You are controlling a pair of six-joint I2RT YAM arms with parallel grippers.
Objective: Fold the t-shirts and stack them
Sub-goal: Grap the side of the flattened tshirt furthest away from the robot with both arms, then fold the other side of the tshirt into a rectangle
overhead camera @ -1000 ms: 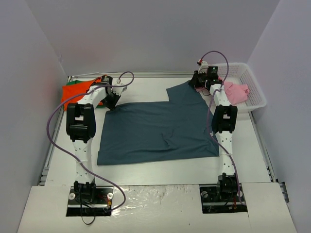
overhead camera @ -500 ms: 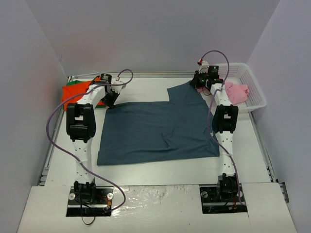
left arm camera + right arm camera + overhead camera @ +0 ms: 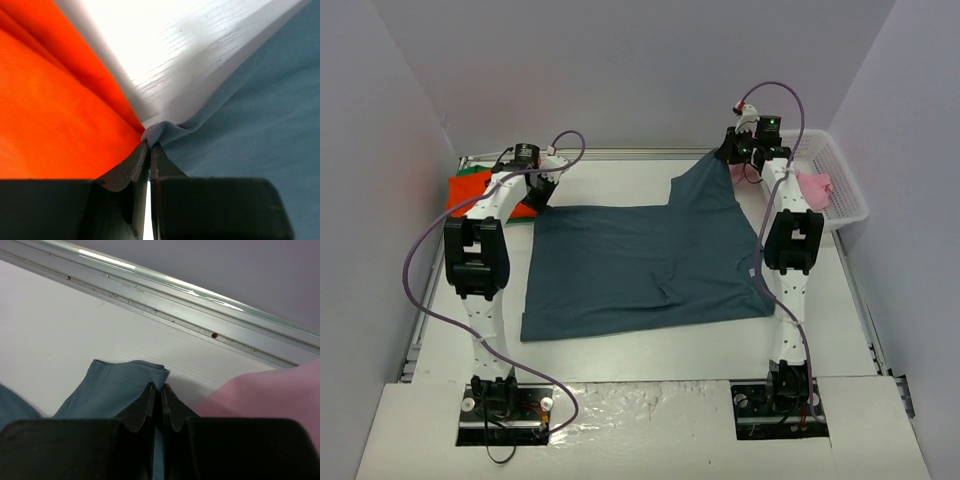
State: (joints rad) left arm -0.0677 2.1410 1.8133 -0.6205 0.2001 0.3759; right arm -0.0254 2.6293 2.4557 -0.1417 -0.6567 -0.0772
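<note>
The dark slate-blue t-shirt lies spread over the middle of the table. My left gripper is shut on its far left corner, right beside the orange-red t-shirt. My right gripper is shut on its far right sleeve hem and holds it raised near the back rail. A sliver of green t-shirt shows behind the orange-red one. The light pink t-shirt lies in the basket and also shows in the right wrist view.
The white lattice basket stands at the back right, close to my right arm. A metal rail runs along the table's far edge. Grey walls close in the back and both sides.
Both grippers have moved toward the back of the table, drawing the blue shirt's far edge with them. The right sleeve corner is lifted higher and farther back.
</note>
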